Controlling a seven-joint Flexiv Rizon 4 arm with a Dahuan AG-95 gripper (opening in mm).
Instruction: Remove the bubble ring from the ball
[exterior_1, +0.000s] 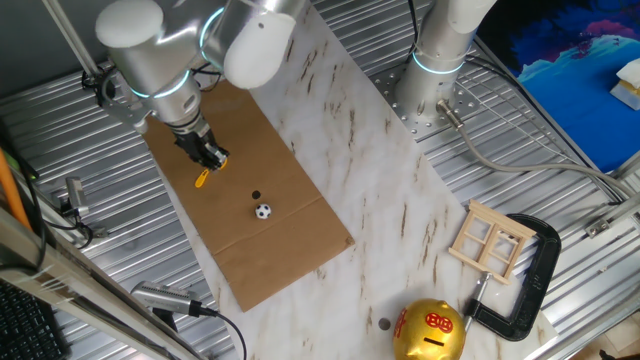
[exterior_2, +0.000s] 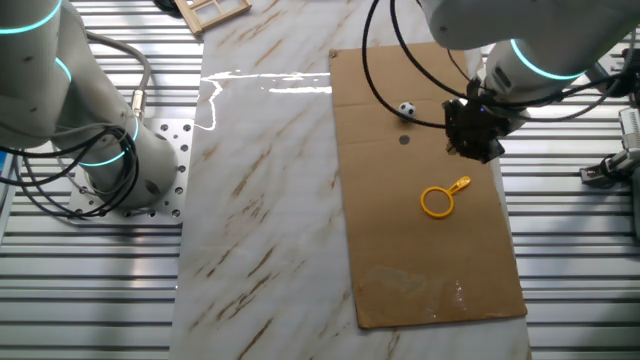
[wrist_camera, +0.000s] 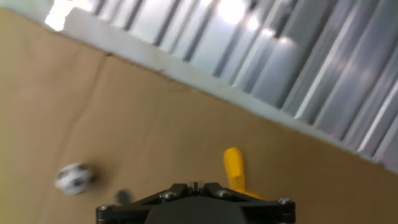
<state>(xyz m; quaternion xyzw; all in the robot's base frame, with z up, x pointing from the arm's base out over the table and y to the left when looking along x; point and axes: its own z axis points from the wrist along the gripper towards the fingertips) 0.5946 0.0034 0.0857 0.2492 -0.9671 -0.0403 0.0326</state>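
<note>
The yellow-orange bubble ring lies on the brown cardboard, apart from the ball, with its handle pointing toward my gripper. In the one fixed view it shows as a small yellow streak just below the fingers. The hand view shows only its handle. The small black-and-white ball sits alone on the cardboard and also shows in the other fixed view and blurred in the hand view. My gripper hovers just above the handle end with its jaws together and nothing between them.
A small dark spot marks the cardboard near the ball. The gold piggy bank, a wooden frame and a black clamp are at the marble slab's far end. A second arm's base stands beside the slab.
</note>
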